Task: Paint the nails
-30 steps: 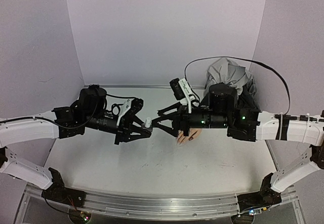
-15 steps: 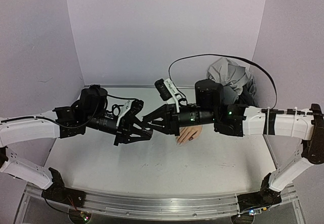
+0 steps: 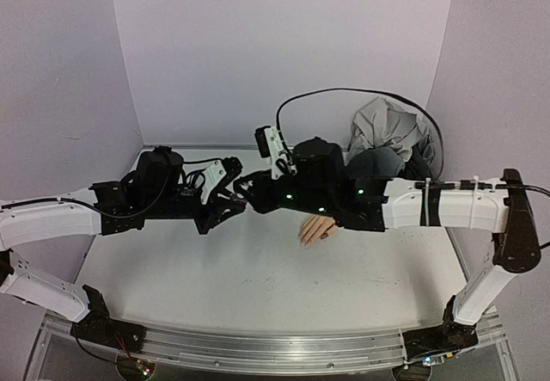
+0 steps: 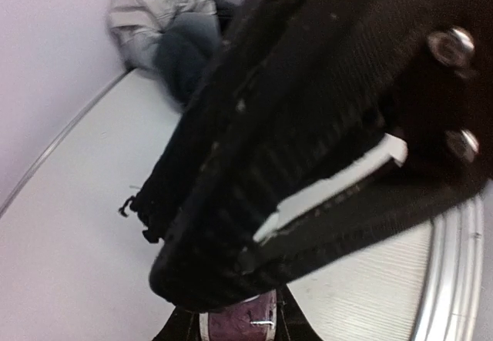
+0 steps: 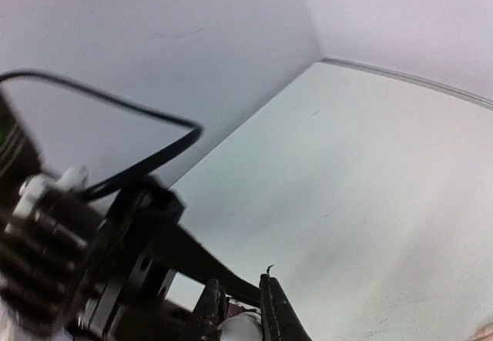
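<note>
- the left gripper (image 3: 232,200) has its jaws clamped on the small bottle (image 4: 235,325), and the right gripper (image 3: 251,190) has its jaws pressed on the white cap (image 5: 240,325).
- the nails (image 3: 324,236) are on the mannequin hand (image 3: 314,226), which lies on the desk (image 3: 258,278) and is partly hidden by the right arm.
- i think the cap should be twisted off while the bottle is kept steady, so that no polish drips.

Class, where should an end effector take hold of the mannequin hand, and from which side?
Likely across the palm of the mannequin hand, from above: it lies flat on the table, so only its side edges offer grip, leaving the nails free. Its wrist is hidden under the right arm.
</note>
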